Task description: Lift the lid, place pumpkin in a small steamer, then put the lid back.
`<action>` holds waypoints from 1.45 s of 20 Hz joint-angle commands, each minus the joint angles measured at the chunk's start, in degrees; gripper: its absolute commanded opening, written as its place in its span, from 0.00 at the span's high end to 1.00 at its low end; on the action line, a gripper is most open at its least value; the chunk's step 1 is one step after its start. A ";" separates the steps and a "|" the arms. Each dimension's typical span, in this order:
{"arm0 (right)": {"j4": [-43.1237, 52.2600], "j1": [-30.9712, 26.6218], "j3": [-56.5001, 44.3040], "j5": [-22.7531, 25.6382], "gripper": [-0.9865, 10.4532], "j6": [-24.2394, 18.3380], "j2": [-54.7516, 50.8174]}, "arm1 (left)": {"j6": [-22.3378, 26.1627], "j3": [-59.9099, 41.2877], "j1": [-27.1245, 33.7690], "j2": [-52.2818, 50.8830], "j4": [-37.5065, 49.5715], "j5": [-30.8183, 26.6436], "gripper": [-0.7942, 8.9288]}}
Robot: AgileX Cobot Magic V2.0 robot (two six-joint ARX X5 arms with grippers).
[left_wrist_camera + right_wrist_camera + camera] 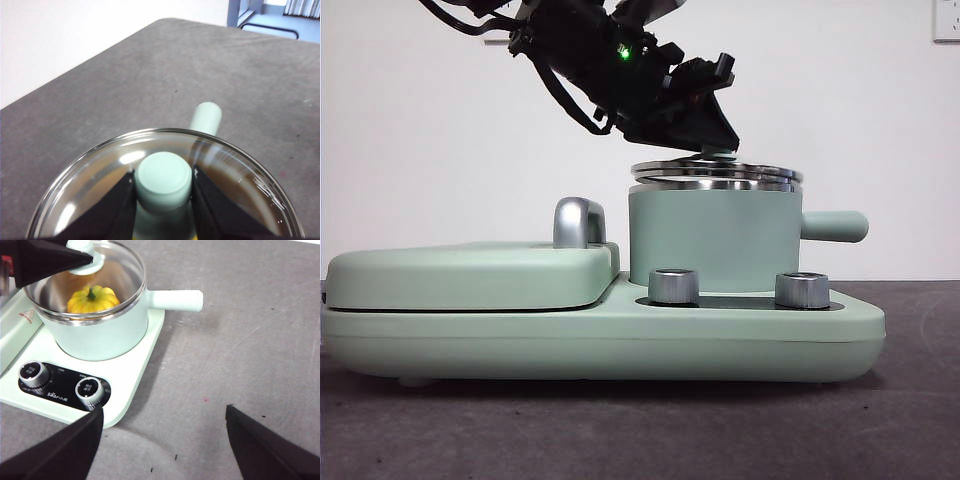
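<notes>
Grey, finely speckled and matte, the counter (260, 335) runs back to a plain white wall. On it sits a wide mint-green cooker base (600, 335) of smooth plastic, with two ribbed silver knobs (673, 285) on a black panel and a flat mint griddle cover (470, 272) with a steel loop handle beside them.

On the base stands the small steamer (715, 240), a mint cylinder with a bright steel rim and a stubby rounded side handle. Inside it, seen from the right wrist view, the pumpkin (93, 298) lies on the pot floor: glossy yellow-orange, ribbed, with a short green stem.

The lid (717, 172), round clear glass in a shiny steel band, lies at the pot's mouth, slightly tilted; whether it is fully seated cannot be told. The left hand (164, 182) reaches down from above and pinches the lid's small mint knob between its two black jaws.

The right hand (162, 440) hangs over bare counter just beside the cooker base, its jaws spread wide, holding nothing.
</notes>
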 commanded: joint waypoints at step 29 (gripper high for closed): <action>-1.46 0.42 0.28 0.24 0.59 1.09 0.22 | -4.31 -7.65 0.70 -0.35 16.87 3.85 0.91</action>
